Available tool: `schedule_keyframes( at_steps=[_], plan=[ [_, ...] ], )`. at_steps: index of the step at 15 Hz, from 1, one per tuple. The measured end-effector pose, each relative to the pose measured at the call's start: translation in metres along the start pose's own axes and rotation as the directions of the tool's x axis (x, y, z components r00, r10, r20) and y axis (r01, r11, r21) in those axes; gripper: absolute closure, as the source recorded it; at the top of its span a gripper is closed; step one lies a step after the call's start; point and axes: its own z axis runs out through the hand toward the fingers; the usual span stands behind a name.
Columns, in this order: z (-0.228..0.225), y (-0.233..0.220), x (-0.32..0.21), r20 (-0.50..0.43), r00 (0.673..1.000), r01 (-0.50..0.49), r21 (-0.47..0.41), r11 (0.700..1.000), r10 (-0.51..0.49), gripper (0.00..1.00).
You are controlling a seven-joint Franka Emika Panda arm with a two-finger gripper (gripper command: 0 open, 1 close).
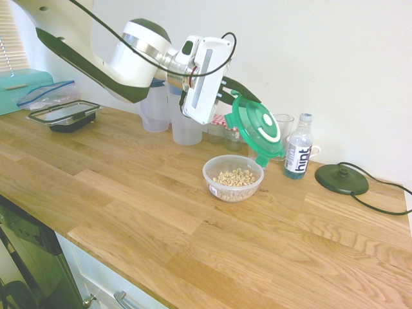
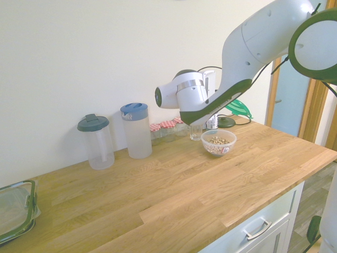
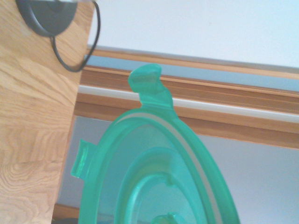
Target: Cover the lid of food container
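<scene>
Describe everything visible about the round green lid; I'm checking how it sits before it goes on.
The round green translucent plastic lid has snap tabs at its rim and a white curved mark on top. The shut gripper holds it by one edge, tilted in the air above and to the right of the clear plastic cereal bowl, without touching the bowl.
</scene>
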Motion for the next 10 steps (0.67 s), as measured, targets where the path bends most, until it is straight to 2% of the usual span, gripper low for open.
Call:
schedule_keyframes(
  at_steps=[3,10],
  plan=[
    [-0.003,-0.020,-0.038,-0.037,0.999,-0.002,-0.003,1.000,0.002,1.00],
    [-0.022,-0.052,-0.063,-0.101,0.995,0.007,0.013,1.000,-0.006,1.00]
  ],
)
